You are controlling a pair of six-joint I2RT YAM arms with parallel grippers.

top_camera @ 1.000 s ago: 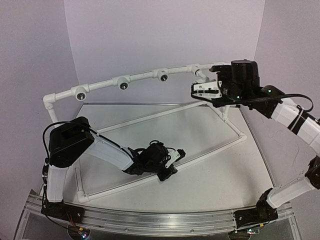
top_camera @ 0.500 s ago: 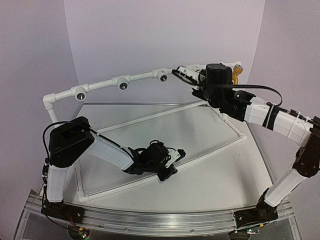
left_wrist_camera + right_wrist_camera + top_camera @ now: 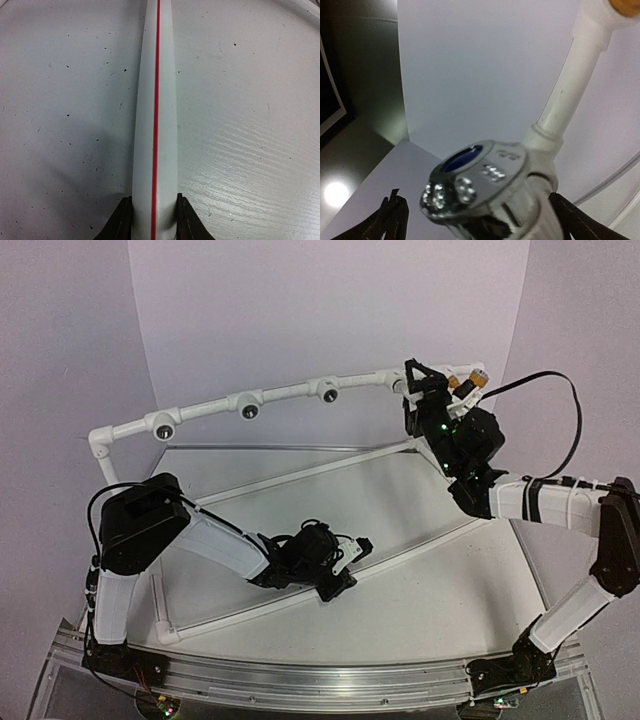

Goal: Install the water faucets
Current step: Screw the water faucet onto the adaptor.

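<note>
Left gripper (image 3: 154, 222) is clamped on the red-striped pipe (image 3: 155, 100), bottom centre. Right gripper (image 3: 477, 212) sits spread wide around a shiny faucet (image 3: 475, 175), bottom centre too.

Had white link covers (image 3: 215, 545) and black joint housings (image 3: 140, 525). Trailed black cables (image 3: 578, 420). Showed green lights (image 3: 437, 427) at the right wrist.

Robot lab setup: plain white backdrop panels (image 3: 300, 320), alu base rail (image 3: 300, 685).
</note>
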